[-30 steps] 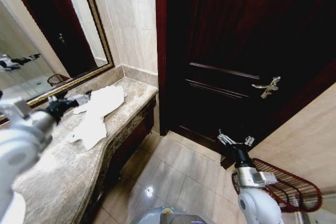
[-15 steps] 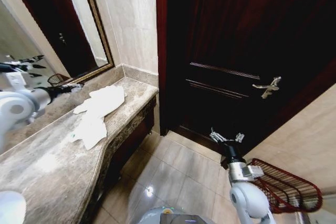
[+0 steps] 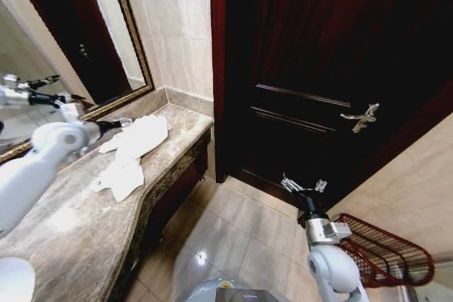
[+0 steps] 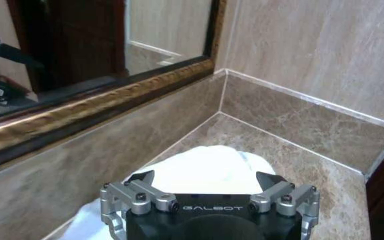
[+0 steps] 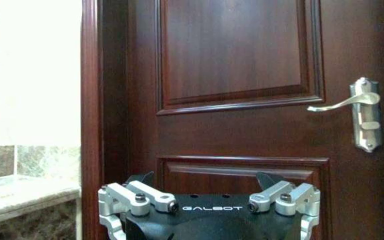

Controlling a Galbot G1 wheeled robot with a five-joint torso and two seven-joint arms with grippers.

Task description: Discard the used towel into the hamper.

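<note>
Towel point(image 3: 131, 152) lies crumpled on the counter point(image 3: 78, 224) just beneath the open left tool point(image 3: 124, 123); hamper point(image 3: 386, 251) sits beside the open right tool point(image 3: 303, 185).

The left claw point(image 4: 205, 182), spread wide, hangs above the white towel point(image 4: 205, 170) on the marble counter point(image 4: 299, 155).

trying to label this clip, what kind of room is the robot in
Most likely a bathroom, perhaps a hotel's: a marble vanity counter under a gold-framed wall mirror, a white towel lying on the counter, tiled floor, a dark wooden door and a wire hamper on the floor.
</note>
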